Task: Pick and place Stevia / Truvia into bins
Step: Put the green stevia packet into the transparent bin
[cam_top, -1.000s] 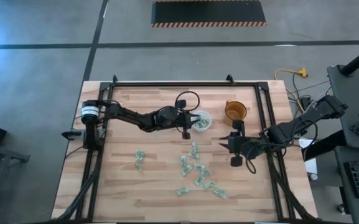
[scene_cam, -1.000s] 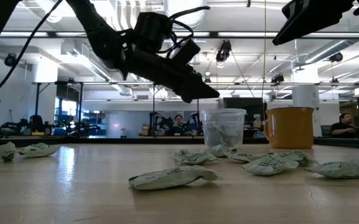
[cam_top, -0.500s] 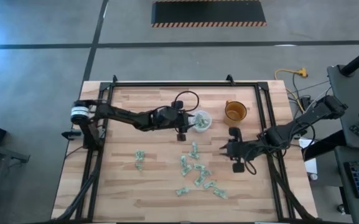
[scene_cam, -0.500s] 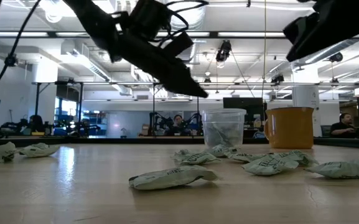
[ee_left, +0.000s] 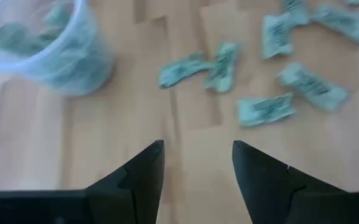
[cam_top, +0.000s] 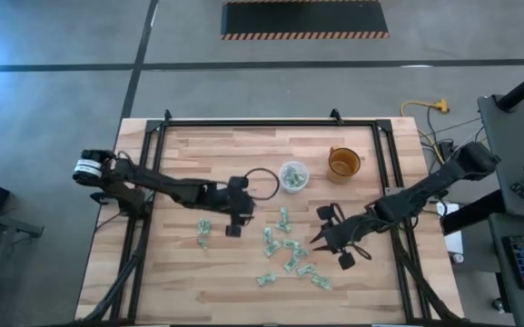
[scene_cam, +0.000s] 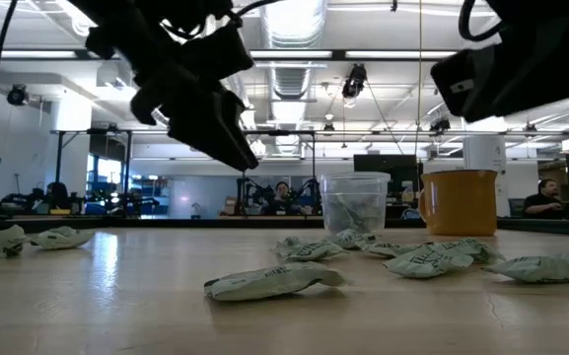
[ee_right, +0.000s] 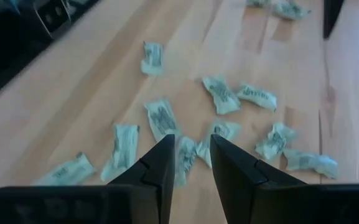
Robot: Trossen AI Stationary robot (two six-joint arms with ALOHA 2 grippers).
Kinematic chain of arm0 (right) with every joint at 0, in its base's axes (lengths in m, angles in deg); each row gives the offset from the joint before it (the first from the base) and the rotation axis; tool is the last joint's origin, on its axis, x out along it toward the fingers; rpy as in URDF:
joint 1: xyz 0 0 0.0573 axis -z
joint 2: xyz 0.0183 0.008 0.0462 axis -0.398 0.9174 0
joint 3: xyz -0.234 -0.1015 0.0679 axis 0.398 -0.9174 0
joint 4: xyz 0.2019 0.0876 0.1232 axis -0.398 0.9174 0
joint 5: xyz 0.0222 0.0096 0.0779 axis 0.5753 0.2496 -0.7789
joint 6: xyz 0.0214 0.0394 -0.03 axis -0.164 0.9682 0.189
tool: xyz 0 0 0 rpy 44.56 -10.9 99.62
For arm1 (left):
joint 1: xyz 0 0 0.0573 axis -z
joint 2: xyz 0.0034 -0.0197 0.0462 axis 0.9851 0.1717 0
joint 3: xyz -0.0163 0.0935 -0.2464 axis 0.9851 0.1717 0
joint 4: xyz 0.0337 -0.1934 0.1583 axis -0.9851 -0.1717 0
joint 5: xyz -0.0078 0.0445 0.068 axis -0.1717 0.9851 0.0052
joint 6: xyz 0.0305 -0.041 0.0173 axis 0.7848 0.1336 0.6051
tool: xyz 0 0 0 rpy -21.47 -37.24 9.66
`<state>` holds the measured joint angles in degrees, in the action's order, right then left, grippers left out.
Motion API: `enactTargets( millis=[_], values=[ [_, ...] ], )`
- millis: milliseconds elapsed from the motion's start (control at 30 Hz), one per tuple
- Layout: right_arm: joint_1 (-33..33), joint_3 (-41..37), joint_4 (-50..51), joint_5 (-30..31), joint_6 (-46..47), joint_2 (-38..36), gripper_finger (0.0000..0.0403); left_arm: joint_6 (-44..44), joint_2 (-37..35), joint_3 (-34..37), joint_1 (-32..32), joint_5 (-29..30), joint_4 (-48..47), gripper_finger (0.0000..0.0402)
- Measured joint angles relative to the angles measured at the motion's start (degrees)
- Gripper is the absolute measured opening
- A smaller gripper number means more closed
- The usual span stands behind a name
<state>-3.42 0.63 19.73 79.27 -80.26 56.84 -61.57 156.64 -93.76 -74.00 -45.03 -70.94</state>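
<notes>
Left hand [ee_left: 195,165] released, empty, right hand [ee_right: 190,163] parted over sachets [ee_right: 219,94], orange cup [scene_cam: 459,201] only low and overhead

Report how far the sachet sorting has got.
Done: several sachets lie in the clear cup. In hand: nothing; the left hand is open and empty above bare wood, and the right hand hangs open over the loose sachets. Left: about a dozen on the table, two lying apart from the main pile.

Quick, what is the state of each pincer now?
Left pincer: open, holding nothing.
Right pincer: open, holding nothing.
</notes>
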Motion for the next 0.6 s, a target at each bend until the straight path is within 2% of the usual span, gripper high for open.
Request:
enactTargets(
  millis=[167,367,600],
  values=[
    [0.02,2.45,0.01,0.06,1.87,6.1,0.0098,-1.11,-0.44,2.61,2.68,0.04,0.29,0.0173],
    [0.14,5.8,0.07,0.14,5.81,12.85,0.0105,-4.96,-1.93,4.66,2.99,0.12,-1.24,0.0173],
    [1.84,11.87,7.8,0.19,11.13,18.66,0.0132,-5.0,-2.5,5.09,3.09,0.04,-0.2,0.0173]
  ],
)
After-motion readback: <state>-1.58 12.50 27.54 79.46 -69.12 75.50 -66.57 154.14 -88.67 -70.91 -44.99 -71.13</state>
